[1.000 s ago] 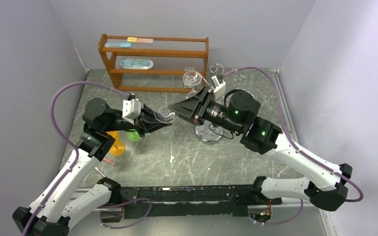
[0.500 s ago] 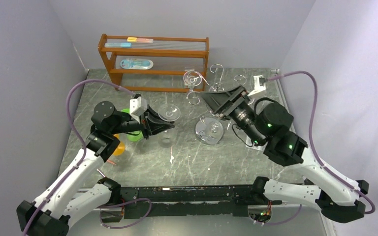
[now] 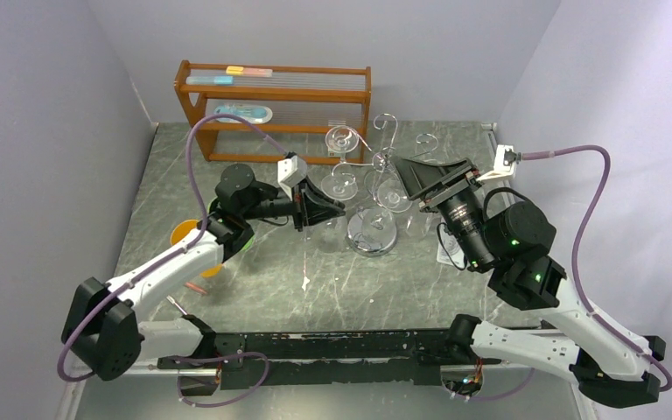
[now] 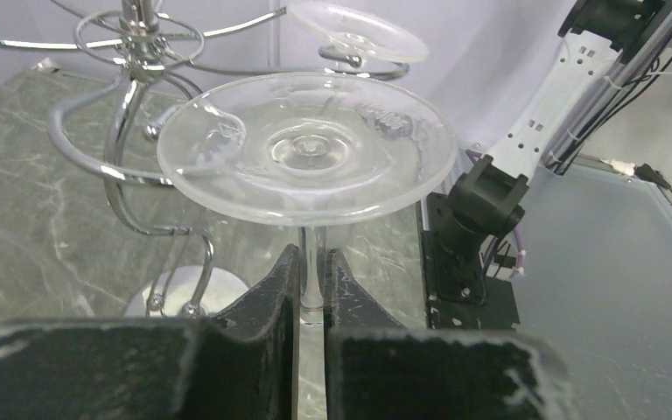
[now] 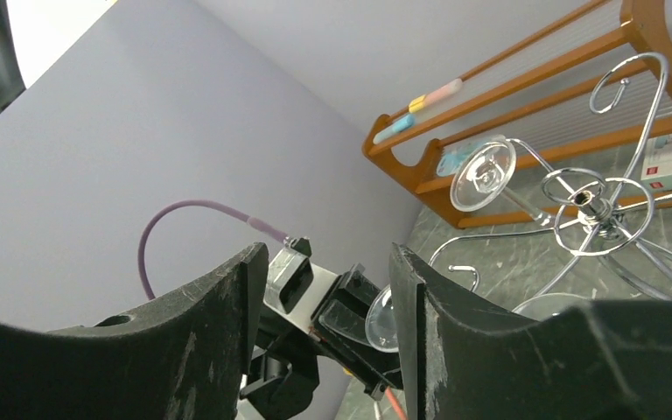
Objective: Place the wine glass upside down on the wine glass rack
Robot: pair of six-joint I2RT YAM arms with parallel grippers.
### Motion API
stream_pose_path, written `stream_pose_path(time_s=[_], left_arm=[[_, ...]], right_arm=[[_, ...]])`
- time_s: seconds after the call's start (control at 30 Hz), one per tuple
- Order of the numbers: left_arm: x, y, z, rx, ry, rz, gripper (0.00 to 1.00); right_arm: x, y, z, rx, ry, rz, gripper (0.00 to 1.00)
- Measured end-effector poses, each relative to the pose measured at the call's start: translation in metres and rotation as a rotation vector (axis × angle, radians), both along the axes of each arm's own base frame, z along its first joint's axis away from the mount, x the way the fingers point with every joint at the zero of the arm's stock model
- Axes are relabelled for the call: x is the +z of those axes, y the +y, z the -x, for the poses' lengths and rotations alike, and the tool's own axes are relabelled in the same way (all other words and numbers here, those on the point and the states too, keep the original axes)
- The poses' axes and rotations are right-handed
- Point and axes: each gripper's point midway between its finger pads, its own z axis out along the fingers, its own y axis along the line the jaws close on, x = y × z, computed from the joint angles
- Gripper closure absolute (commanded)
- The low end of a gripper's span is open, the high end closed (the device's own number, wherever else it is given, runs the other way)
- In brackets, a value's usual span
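Your left jaws clench the wine glass [image 4: 306, 149] by its stem, foot up, just left of the rack [image 3: 373, 236]. Your right jaws stand released and empty. Hooking the glass onto a curled arm and letting go are not yet done.

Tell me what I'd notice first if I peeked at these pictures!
Probably the clear wine glass, held upside down by its stem in the left gripper, its round foot on top. Just beside it, mid-table, stands the shiny, curly wine glass rack, with two other glasses already hanging on it. At the back sits a brown wooden shelf.
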Motion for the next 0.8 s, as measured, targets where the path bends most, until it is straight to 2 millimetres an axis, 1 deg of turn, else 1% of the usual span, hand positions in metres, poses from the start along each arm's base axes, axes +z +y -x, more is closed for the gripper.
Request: stream_pose_path(time_s=[0.33, 0.57, 0.8], left_arm=[[0.015, -0.025, -0.018, -0.015, -0.081, 0.023, 0.95], [0.005, -0.03, -0.026, 0.001, -0.092, 0.003, 0.95], [0.002, -0.034, -0.029, 0.015, -0.087, 0.001, 0.95]], right_arm=[[-0.002, -0.002, -0.002, -0.02, 0.0, 0.012, 0.45], [-0.003, -0.002, -0.003, -0.019, 0.003, 0.011, 0.45], [-0.007, 0.001, -0.004, -0.017, 0.013, 0.01, 0.46]])
